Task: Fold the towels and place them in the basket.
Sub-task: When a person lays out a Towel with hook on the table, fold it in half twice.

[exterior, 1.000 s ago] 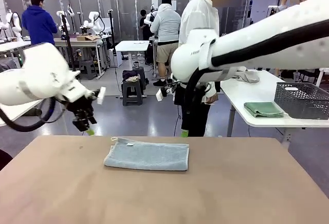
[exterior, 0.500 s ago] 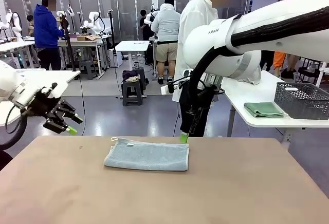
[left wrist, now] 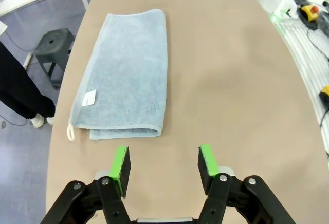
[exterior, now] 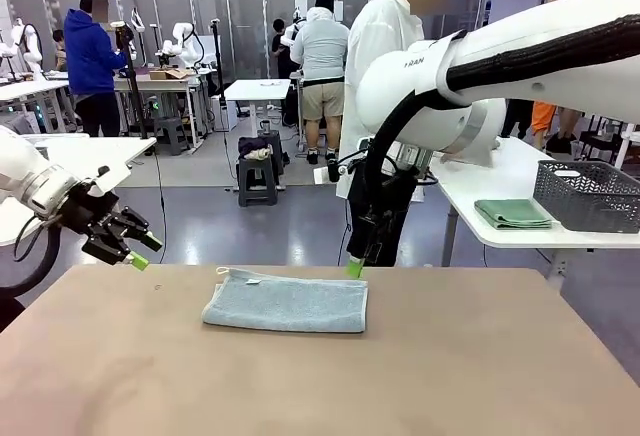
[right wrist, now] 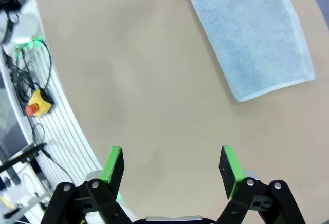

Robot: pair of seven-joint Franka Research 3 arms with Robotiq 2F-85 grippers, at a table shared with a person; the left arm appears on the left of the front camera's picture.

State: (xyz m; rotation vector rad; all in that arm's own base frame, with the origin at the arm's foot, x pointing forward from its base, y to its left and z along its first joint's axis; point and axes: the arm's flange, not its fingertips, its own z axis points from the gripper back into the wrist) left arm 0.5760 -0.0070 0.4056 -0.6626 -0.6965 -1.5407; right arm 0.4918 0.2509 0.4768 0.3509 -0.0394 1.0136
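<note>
Left gripper (exterior: 145, 252) farther left, towel (exterior: 287, 304) folded

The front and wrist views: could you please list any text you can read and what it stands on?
"FRAN": letters on the right arm, small, the rest not legible.
The white tag on the pale blue-grey towel: print too small to read.
Nothing else is readable.
</note>
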